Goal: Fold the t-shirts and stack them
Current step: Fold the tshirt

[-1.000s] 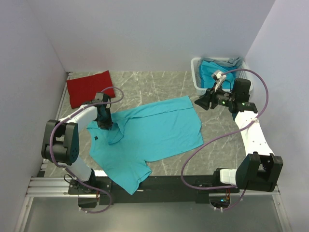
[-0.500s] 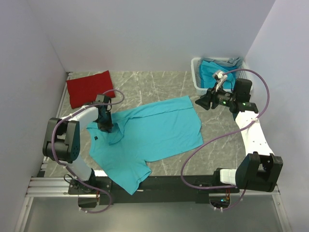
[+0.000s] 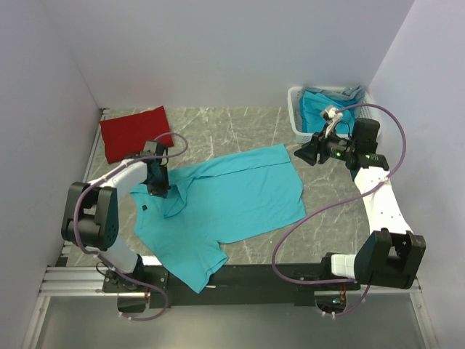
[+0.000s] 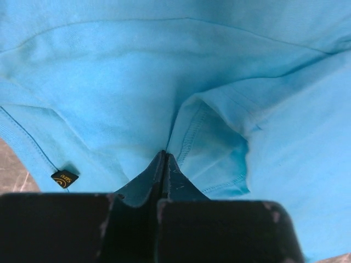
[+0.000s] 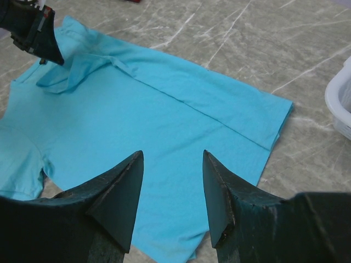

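While my left gripper (image 4: 163, 158) is pinched fully closed on a ridge of cloth at the left end of the turquoise t-shirt (image 3: 232, 200), my right gripper (image 5: 172, 155) hangs in the air, jaws parted and nothing between them. The shirt lies spread on the tabletop (image 3: 218, 127), its long axis running left to right across my front, with its small dark tag (image 4: 64, 178) just beside the pinch. The shirt's far-right corner lies near the right gripper, below it and to its left. The white basket (image 3: 293, 116) of more turquoise shirts (image 3: 323, 105) stands just behind that arm. The folded red t-shirt (image 3: 133, 129) sits in the far-left corner, apart from the spread one. My judgement is that the fold turns on adjusting the folded-in sleeve at the left end, and my left arm is the one placed to do it.
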Controlling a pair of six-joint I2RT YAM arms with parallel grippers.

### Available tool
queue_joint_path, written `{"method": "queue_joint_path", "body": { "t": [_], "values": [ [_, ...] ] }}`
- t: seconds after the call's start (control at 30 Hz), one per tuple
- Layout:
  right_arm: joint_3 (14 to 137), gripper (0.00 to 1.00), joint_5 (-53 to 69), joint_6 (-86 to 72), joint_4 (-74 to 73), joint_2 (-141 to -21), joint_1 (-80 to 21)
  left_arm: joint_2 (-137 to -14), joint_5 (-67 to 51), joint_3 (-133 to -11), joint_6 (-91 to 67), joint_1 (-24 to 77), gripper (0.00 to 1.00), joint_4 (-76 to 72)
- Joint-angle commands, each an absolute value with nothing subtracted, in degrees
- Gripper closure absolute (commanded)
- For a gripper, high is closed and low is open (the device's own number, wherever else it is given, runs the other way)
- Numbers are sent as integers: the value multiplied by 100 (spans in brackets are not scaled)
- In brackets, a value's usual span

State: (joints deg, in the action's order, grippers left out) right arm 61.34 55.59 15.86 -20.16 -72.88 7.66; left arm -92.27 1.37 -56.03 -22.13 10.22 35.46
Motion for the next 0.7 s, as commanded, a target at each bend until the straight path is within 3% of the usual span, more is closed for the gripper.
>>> {"method": "queue_joint_path", "body": {
  "t": [0.0,0.33,0.67],
  "values": [
    [6082,46,5669,1529,-1898,-7233,809,-8912,106,-5827,-2171,1090,99,3656],
    [6082,46,5687,1529,-1898,-7216,817,-8736,-18,-5792,-2215,1230,96,3796],
    [6082,46,5695,1529,-1898,-7225,844,-8631,-456,-5731,-2276,1520,99,3683]
  ]
}}
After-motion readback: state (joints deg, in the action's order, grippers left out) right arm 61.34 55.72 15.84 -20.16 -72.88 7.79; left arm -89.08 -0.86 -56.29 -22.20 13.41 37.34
